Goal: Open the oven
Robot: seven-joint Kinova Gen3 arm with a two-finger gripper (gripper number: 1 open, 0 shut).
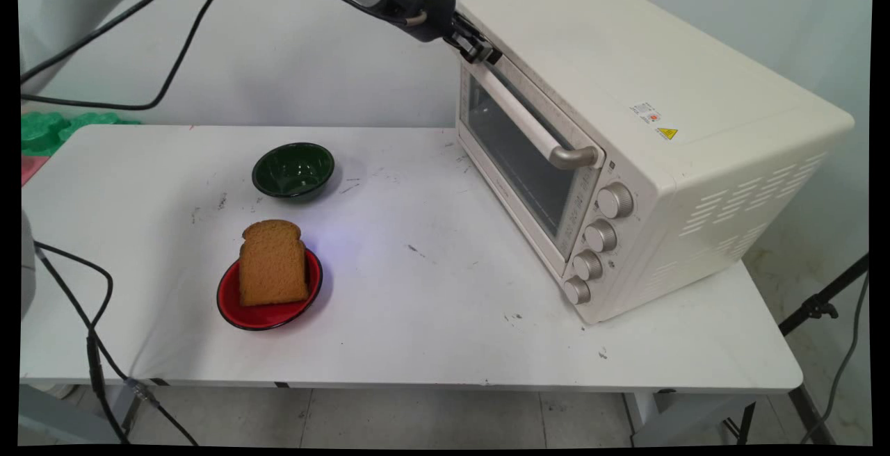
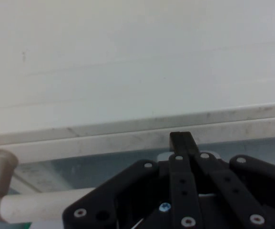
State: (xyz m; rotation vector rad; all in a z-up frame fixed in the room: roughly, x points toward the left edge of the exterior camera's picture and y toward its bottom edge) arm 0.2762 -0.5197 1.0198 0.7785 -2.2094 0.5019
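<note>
A cream toaster oven (image 1: 626,94) stands at the table's right, its glass door (image 1: 518,157) facing left and looking closed. My gripper (image 1: 480,49) is at the door's upper far corner, just above the far end of the cream bar handle (image 1: 528,126). In the hand view the gripper (image 2: 180,138) is shut, and its joined tips rest against the door's top edge (image 2: 104,143). Nothing shows between the fingers. The handle (image 2: 42,205) lies below and to the left, and the oven's flat top (image 2: 127,62) fills the upper part.
A slice of brown bread (image 1: 272,272) lies on a red plate (image 1: 268,315) at the table's front left. A dark green bowl (image 1: 293,169) sits behind it. Several knobs (image 1: 599,235) run down the oven's front. Black cables (image 1: 90,331) hang at the left edge.
</note>
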